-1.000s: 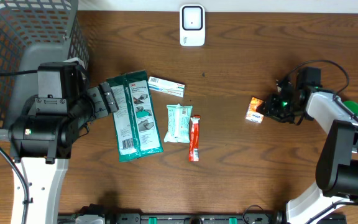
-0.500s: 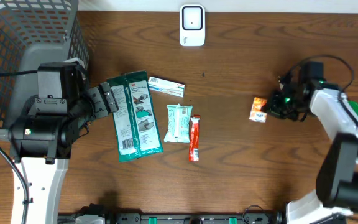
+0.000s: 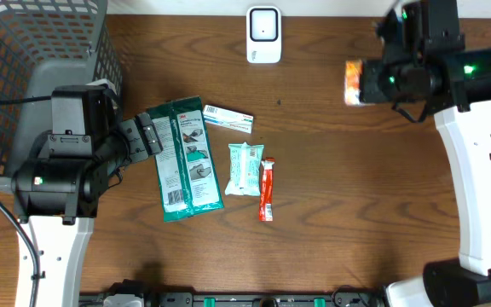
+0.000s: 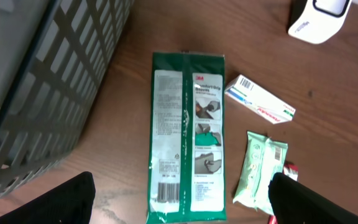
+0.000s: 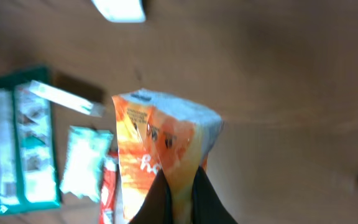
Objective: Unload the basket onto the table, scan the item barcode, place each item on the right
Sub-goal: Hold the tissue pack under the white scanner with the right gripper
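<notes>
My right gripper is shut on an orange snack packet, pinching its edge and holding it well above the table at the back right. In the right wrist view the packet stands up from between the fingertips of that gripper. The white scanner stands at the back centre, to the left of the packet. My left gripper hangs open over a green package, its fingers wide apart and touching nothing.
On the table lie the green package, a small white box, a pale green wipes pack and a red stick pack. A grey wire basket fills the back left corner.
The right gripper closed on the orange packet, lifted it off the table and carried it back and up, still nearer the front than the scanner. The left arm has not moved.
</notes>
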